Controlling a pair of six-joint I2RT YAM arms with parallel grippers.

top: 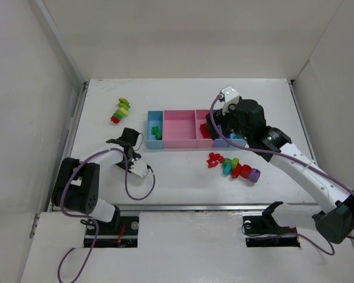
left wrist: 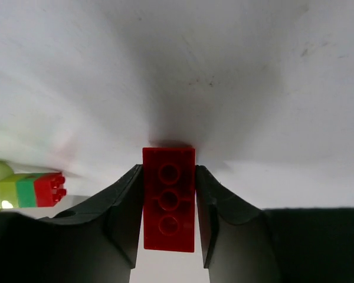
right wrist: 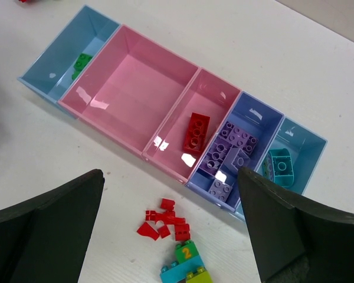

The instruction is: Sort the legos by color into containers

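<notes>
My left gripper [top: 123, 141] sits low on the table left of the trays. In the left wrist view it [left wrist: 169, 194] is shut on a red lego brick [left wrist: 169, 197]. My right gripper [top: 216, 127] hovers over the trays, open and empty [right wrist: 170, 174]. The joined trays hold a green brick [right wrist: 81, 62] in the left light blue one [right wrist: 50, 73], nothing in the wide pink one [right wrist: 135, 82], a red brick [right wrist: 197, 132] in the narrow pink one, purple bricks [right wrist: 230, 147] in the purple-blue one, and a teal brick [right wrist: 281, 165] in the right light blue one.
Loose red pieces [right wrist: 165, 219] and a stuck green, cyan and yellow-green stack [right wrist: 186, 268] lie in front of the trays, with a purple brick [top: 254, 175] at the pile's right end. A yellow-green, green and red chain [top: 120, 110] lies at the far left and also shows in the left wrist view [left wrist: 23, 191].
</notes>
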